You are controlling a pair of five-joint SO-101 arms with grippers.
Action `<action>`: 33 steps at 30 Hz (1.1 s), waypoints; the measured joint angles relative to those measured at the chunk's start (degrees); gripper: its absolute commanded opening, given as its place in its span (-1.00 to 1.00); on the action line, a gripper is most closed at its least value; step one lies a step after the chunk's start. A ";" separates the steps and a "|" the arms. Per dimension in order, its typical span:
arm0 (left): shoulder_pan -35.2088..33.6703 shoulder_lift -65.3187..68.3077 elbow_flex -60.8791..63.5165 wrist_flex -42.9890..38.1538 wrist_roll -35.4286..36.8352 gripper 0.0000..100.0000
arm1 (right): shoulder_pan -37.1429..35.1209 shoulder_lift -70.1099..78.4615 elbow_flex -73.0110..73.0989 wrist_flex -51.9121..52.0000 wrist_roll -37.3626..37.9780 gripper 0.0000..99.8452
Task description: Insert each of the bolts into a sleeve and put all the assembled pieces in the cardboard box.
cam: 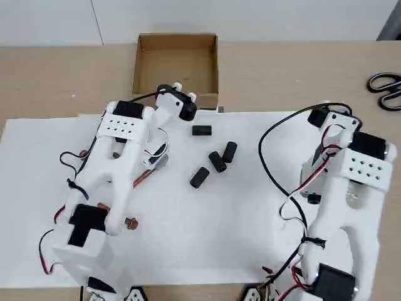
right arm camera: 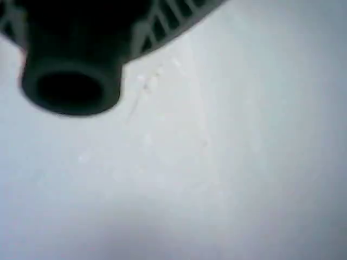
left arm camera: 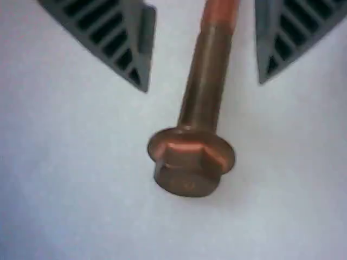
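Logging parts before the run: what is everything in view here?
box: one, brown, empty, table's far side.
sleeves: four loose, black, mid-sheet; a fifth in the right gripper.
bolts: several, copper, by the left arm; one inside the open left gripper.
scissors: one pair, black, table's right edge.
sheet: one, white, under the parts.
arms: two, white, side by side.

A pale wooden tabletop ran back to a plain white wall. A large white sheet covered most of it under even light. Black-handled scissors lay on the bare wood at one side.
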 measured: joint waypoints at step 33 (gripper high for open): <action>4.92 10.99 -0.88 -5.01 -0.09 -0.99 | 0.00 0.00 0.00 -1.05 0.00 -0.99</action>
